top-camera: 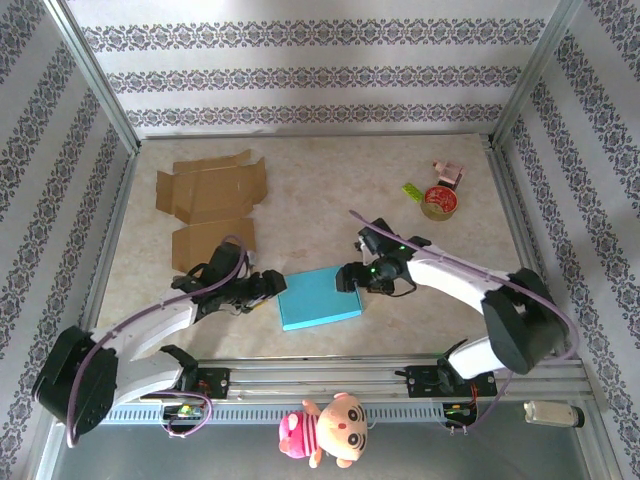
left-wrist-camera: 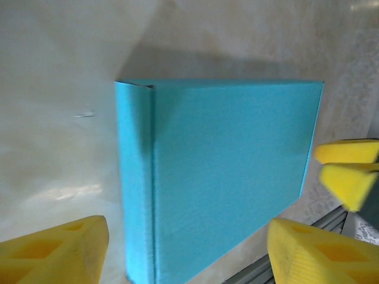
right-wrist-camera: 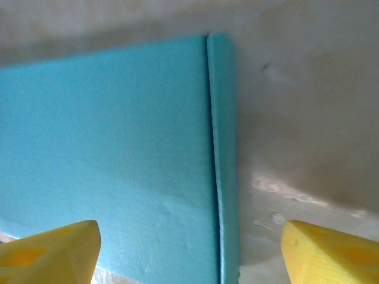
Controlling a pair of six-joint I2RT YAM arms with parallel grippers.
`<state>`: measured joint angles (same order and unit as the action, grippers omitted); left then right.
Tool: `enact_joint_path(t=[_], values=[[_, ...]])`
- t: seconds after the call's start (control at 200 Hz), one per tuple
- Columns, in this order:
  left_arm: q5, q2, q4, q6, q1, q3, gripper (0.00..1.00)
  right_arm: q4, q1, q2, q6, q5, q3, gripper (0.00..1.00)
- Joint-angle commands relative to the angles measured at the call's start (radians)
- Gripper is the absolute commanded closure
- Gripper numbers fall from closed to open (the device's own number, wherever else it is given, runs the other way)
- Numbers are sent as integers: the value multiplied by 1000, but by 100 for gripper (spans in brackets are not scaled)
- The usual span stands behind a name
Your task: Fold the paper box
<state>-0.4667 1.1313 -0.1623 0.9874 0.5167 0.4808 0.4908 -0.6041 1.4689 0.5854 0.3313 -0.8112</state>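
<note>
Showing the blue paper box (top-camera: 320, 298) lying flat on the table (top-camera: 330, 190), closed and squared up, directly between the two claws.

Left claw (top-camera: 268, 286): fingers spread wide, pinching nothing. In its wrist view the box (left-wrist-camera: 219, 177) lies just ahead of the yellow fingertips (left-wrist-camera: 77, 236), with one short side wall turned toward the claw. The far claw's yellow fingers (left-wrist-camera: 346, 171) appear beyond the opposite end.

Right claw (top-camera: 350, 277): also spread and empty. Its wrist view shows the box (right-wrist-camera: 106, 154) ahead and to one side, with a narrow side wall running straight away from the claw.

Key relation: the box's long axis runs from one claw to the other, slightly tilted, so each claw faces a short end. The left claw is just at the box's left edge; the right claw is over its right end, and contact cannot be confirmed. Judged from the closed lid and the released fingers, the folding looks finished or nearly so. Any further press would have to come inward along the long axis.

Beyond the left claw, well apart, lie flat brown cardboard sheets (top-camera: 210, 190). Beyond the right claw sits a tape roll (top-camera: 439, 203).

Writing: the box faces are plain. Any label on the tape roll is too small to read.
</note>
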Motion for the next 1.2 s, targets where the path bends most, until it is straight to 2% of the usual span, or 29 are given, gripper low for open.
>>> enact_joint_path(t=[0.0,0.14,0.265,0.34,0.45,0.585,0.68,0.77,0.81,0.899,1.039,1.119,1.194], values=[[23,98,162,69,61,-5,34,-97,-41,28,45,72,-10,28],[11,244,299,92,89,32,56,-179,-41,35,124,42,-10,41],[63,416,295,10,77,191,60,-250,29,65,184,-25,-28,48],[83,562,302,-75,52,348,61,-298,101,124,183,-63,-79,48],[121,818,368,-130,3,624,64,-339,196,274,117,-133,-230,48],[218,1126,246,-236,-15,1079,67,-247,287,523,-12,-206,-586,49],[276,1295,210,-263,-21,1344,66,-215,325,667,-62,-271,-779,48],[342,1431,157,-285,-29,1572,62,-180,365,779,-90,-305,-956,44],[371,1481,135,-296,-31,1659,59,-146,388,829,-95,-275,-1044,41],[398,1530,133,-305,-40,1751,49,-51,414,897,-130,-269,-1213,35],[425,1438,125,-378,-54,1719,36,60,422,843,-237,-337,-1323,14],[427,1321,105,-410,-70,1634,23,101,426,770,-278,-326,-1326,8],[438,1154,96,-419,-91,1464,10,102,405,680,-296,-285,-1259,7]])
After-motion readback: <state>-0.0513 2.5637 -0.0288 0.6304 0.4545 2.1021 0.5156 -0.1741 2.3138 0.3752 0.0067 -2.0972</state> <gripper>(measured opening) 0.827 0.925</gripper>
